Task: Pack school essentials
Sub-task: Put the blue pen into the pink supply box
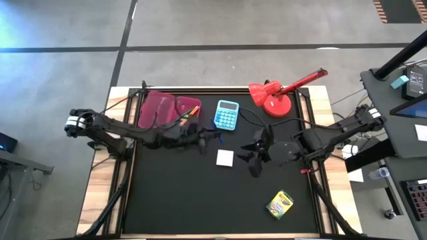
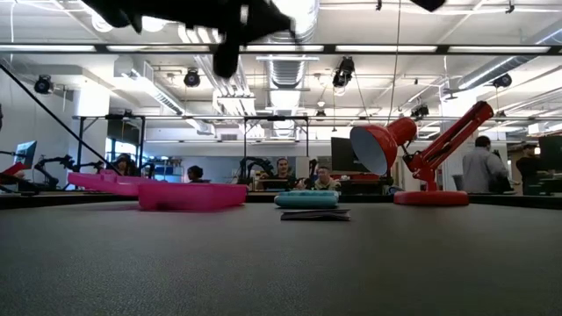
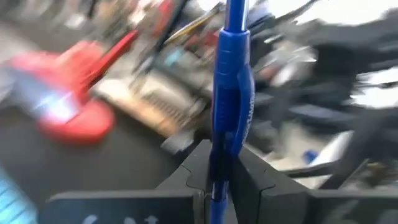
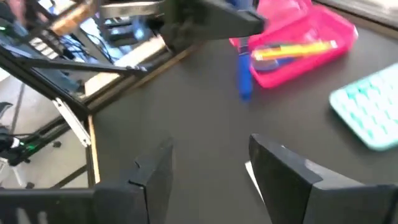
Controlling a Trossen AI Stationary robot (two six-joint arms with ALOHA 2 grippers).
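Note:
My left gripper point(image 1: 202, 138) is shut on a blue pen point(image 3: 231, 93) above the mat, just to the near side of the open pink pencil case point(image 1: 167, 110). Orange pencils point(image 4: 292, 50) lie in that case. In the right wrist view the pen point(image 4: 244, 74) hangs beside the case point(image 4: 305, 37). My right gripper point(image 1: 255, 159) hovers open to the right of the white square pad point(image 1: 225, 157), which lies flat on the mat. The yellow-green crayon box point(image 1: 280, 205) lies near the mat's near right corner. Scissors, marker and eraser are not visible. My left gripper point(image 3: 221, 165) pinches the blue pen between its two fingers point(image 3: 193, 177), at the clip end of the barrel point(image 3: 222, 146). The pen sticks out past the fingertips. In the right wrist view it hangs upright below the gripper, lifted clear of the mat.
A light-blue calculator point(image 1: 227, 115) lies right of the pink case. A red desk lamp point(image 1: 273, 97) stands at the far right of the mat. The near half of the black mat point(image 1: 200, 200) holds only the crayon box. People sit in the room beyond the table.

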